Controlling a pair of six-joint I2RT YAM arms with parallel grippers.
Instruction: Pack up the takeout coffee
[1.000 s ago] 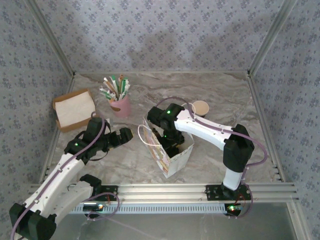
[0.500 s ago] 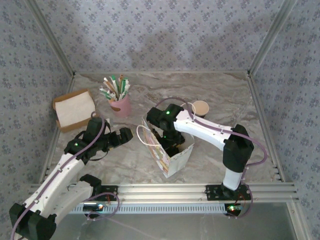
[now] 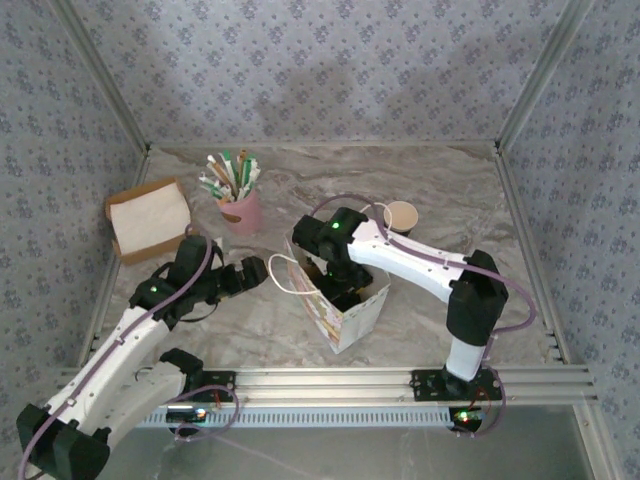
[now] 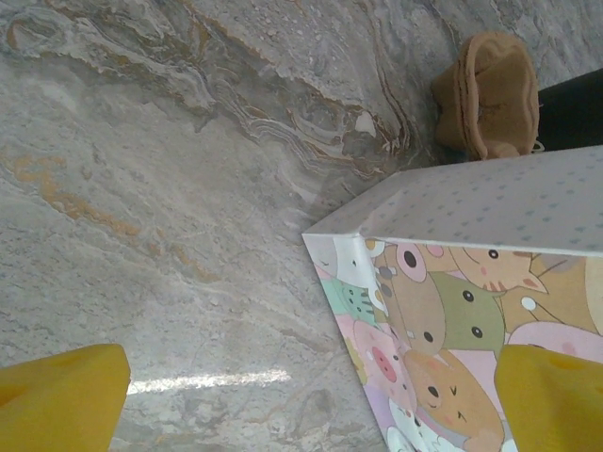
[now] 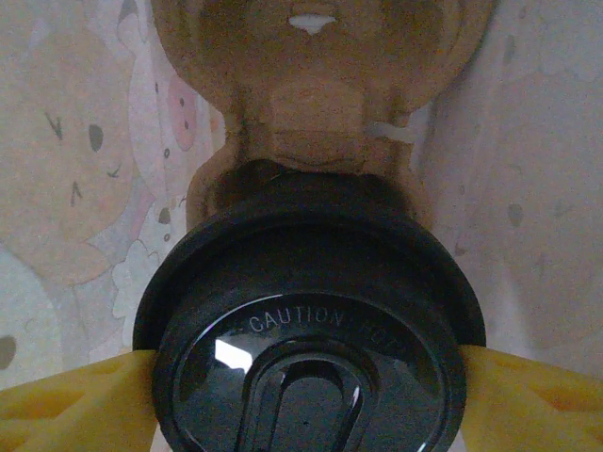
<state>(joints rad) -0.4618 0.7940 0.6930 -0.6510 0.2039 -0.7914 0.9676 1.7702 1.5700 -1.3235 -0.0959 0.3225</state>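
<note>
A black round lid (image 5: 311, 358) reading "CAUTION HOT" tops the takeout coffee, and the cup's wall is hidden beneath it. My right gripper (image 5: 311, 386) is opening around it, a yellow finger (image 5: 75, 400) at each side. It stands inside the cartoon-animal paper bag (image 3: 345, 310), in a brown pulp cup carrier (image 5: 316, 104) at the bag's bottom. From above, my right gripper (image 3: 337, 283) reaches down into the bag's mouth. My left gripper (image 3: 252, 272) stands open just left of the bag's handle (image 3: 290, 270), nothing between its yellow fingertips (image 4: 61, 395); the bag (image 4: 462, 282) is beside it.
An open paper cup (image 3: 401, 215) with a cream inside stands behind the bag, and the same cup (image 4: 490, 89) shows in the left wrist view. A pink cup of straws (image 3: 240, 208) and a cardboard box of napkins (image 3: 148, 218) sit at the back left. Frame rails border the marble table (image 3: 250, 320).
My left gripper has stayed near the bag's handle. My right arm has shifted slightly left over the bag, the coffee being let go.
</note>
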